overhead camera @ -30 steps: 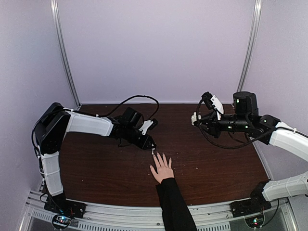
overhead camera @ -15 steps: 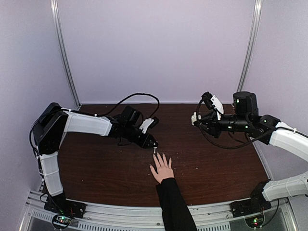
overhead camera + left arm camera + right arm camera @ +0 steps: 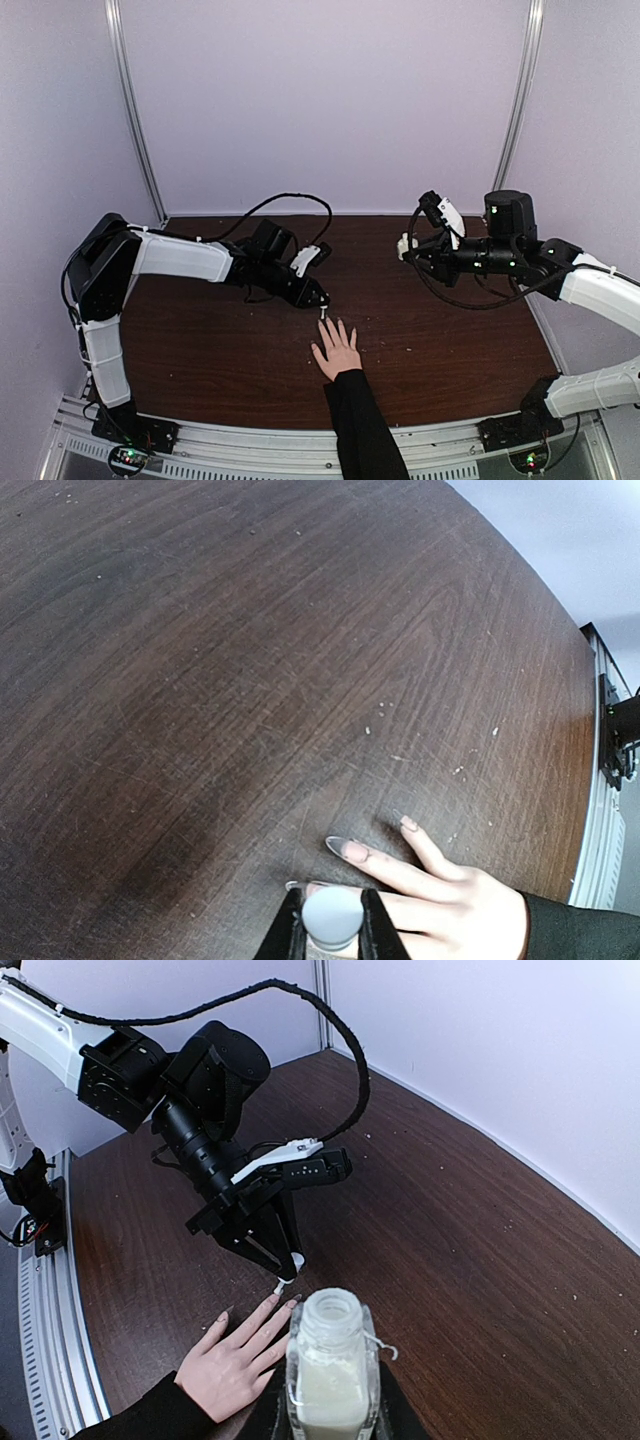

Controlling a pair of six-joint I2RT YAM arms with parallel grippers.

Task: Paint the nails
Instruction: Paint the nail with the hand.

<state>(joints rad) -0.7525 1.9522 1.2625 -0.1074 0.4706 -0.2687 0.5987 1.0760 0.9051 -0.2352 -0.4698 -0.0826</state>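
Down on the dark worktop (image 3: 220, 340), the nails (image 3: 408, 823) tip the spread fingers of a hand (image 3: 337, 350) lying palm-down near the front middle, with a black sleeve (image 3: 360, 420) trailing behind it. My left jaws are pinched narrow on a white brush cap (image 3: 332, 915), just above the fingertips. My right jaws, well apart to the right, clamp an uncapped clear bottle (image 3: 328, 1360).

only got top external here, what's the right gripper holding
observer: right wrist view shows the right gripper shut on a small clear bottle, upright, neck open, no cap on.
operator: where's the cap then
observer: left wrist view: the left gripper is shut on a round white cap, over the hand and its fingers.
operator: nails in sight?
observer: two nails show past the cap, pinkish.
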